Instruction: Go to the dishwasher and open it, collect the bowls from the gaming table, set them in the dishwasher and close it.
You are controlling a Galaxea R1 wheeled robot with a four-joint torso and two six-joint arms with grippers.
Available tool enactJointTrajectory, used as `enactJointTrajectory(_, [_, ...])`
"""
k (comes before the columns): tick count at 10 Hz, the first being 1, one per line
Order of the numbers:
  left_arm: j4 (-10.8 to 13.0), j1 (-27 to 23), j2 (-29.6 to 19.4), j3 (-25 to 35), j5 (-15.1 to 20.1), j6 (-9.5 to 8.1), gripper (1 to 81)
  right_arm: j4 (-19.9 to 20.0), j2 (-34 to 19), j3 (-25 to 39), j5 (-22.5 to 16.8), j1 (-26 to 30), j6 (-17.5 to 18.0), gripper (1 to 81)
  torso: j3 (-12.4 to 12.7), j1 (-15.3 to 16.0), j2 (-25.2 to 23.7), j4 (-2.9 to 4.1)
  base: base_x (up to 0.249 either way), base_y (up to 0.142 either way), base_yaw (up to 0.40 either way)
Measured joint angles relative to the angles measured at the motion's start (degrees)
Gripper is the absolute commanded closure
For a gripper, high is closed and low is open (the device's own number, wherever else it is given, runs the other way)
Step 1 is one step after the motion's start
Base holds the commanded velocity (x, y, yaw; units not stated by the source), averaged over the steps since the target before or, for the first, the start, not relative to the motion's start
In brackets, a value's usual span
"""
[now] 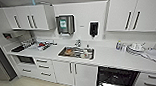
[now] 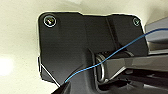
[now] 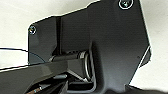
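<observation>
My grippers hung somewhere off to my sides, and I could not tell whether either one was wide, narrow or carrying anything. In the head view I faced a white kitchen counter (image 1: 112, 57), and the dishwasher (image 1: 116, 77) sat low and to the right beneath it, showing as a dark open cavity, so I judged the door was already down and the opening step done; that would explain why I stood back from the cabinets, leaving room for the lowered door. A sink (image 1: 76, 53) full of dishes was set in the middle of the counter with a tap (image 1: 78, 43) behind it. On the wall beyond were a paper towel dispenser (image 1: 65, 24) and a soap dispenser (image 1: 94, 29) to its right, both placed within reach of the basin. Stacked plates (image 1: 134, 48) rested on the far right of the counter, and a clutter of small items (image 1: 42, 45) lay on the left. White wall cabinets (image 1: 30, 19) ran along the top. In the left wrist view my own dark plate hung over pale floor (image 2: 17, 37), with a thin blue cable (image 2: 112, 56) crossing it. In the right wrist view, dark plate again over the same pale floor (image 3: 22, 15), suggesting both arms were tucked low for driving.
</observation>
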Motion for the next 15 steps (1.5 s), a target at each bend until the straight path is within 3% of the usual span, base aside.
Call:
enactJointTrajectory(8, [1.5,0.0,-1.3,-0.5,-0.5,0.02,1.0,0.0,0.7,0.4,0.0,-0.4,0.0,1.0,0.0,0.0,0.0,0.00,0.000,0.000,0.359])
enactJointTrajectory(12, [1.5,0.0,-2.1,0.5,-0.5,0.02,1.0,0.0,-4.7,10.0,0.1,-0.8,0.0,1.0,0.0,0.0,0.0,0.00,0.000,0.000,0.359])
enactJointTrajectory(15, [1.5,0.6,-2.1,0.7,-0.5,0.02,1.0,-1.5,-5.9,11.2,-0.1,-1.8,-0.2,1.0,0.0,0.0,0.0,0.00,0.000,0.000,0.359])
